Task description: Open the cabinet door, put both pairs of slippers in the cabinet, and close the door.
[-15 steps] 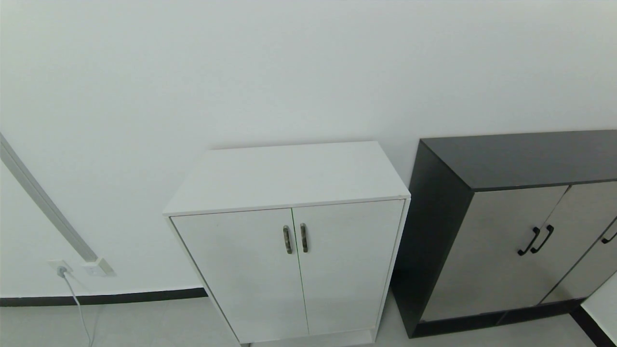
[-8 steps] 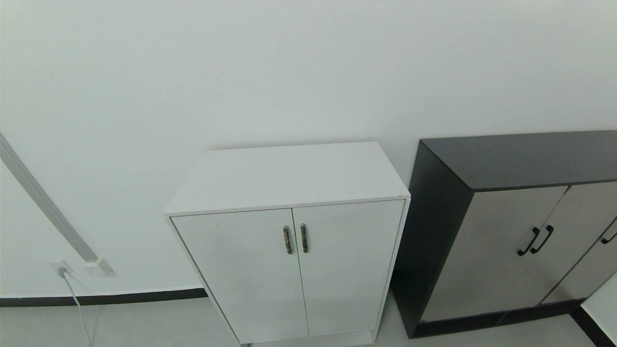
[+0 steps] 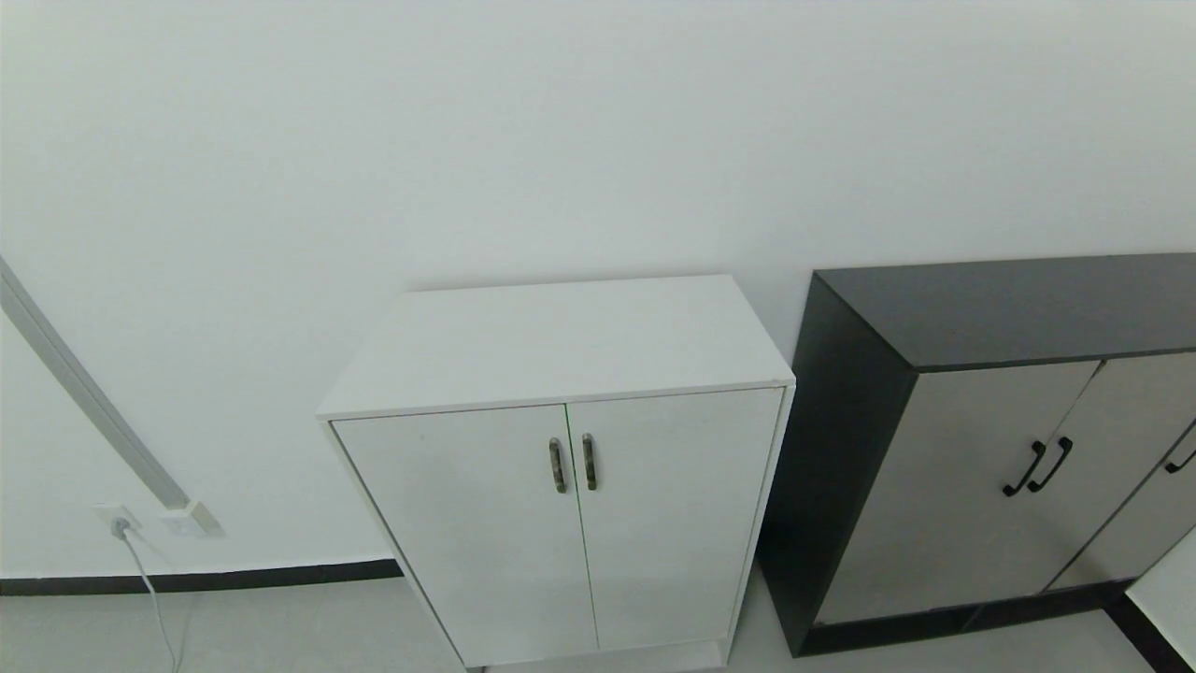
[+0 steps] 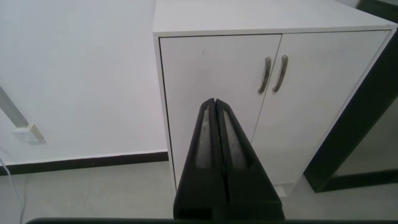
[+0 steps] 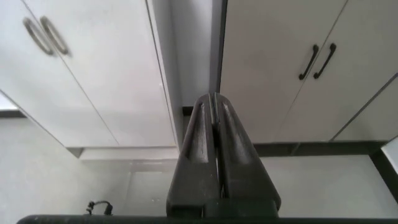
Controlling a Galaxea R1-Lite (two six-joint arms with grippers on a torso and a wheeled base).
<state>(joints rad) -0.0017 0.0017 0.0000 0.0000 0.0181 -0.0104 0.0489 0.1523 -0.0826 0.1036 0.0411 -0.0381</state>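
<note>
White cabinet (image 3: 561,346) stands against the wall with both doors shut, its inside hidden, and its two handles (image 3: 557,465) run upright side by side at the middle seam. The left gripper (image 4: 215,102), jaws pressed together, faces the left door from well apart. It seems better lined up with the handles than the right gripper (image 5: 215,96), jaws also together, which faces the gap beside the dark cabinet (image 3: 1009,308).

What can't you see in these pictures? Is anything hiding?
Inside of the white cabinet: head view, its shut doors cover it.
Black cabinet: head view, right end cut off by the edge.
Dark thing on the floor: right wrist view, too small to tell.
Floor before the white cabinet: left wrist view, left gripper covers part.
</note>
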